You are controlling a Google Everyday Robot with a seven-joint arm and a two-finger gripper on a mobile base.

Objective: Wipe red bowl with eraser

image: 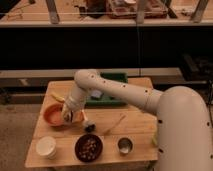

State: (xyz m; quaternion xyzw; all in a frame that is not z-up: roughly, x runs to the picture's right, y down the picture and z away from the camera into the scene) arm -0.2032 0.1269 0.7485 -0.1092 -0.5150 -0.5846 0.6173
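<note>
Arm bent downward, closed end effector (70, 115) over red bowl (54, 114)

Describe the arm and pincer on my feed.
The arm is thick, smooth and off-white, built of rounded segments with small dark dots along its side. The pincer at its tip, over the red bowl, is whitish too; no cables show.

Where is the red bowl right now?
The red bowl sits on the table's left side, above the white cup, with the shut claw at its right rim.
</note>
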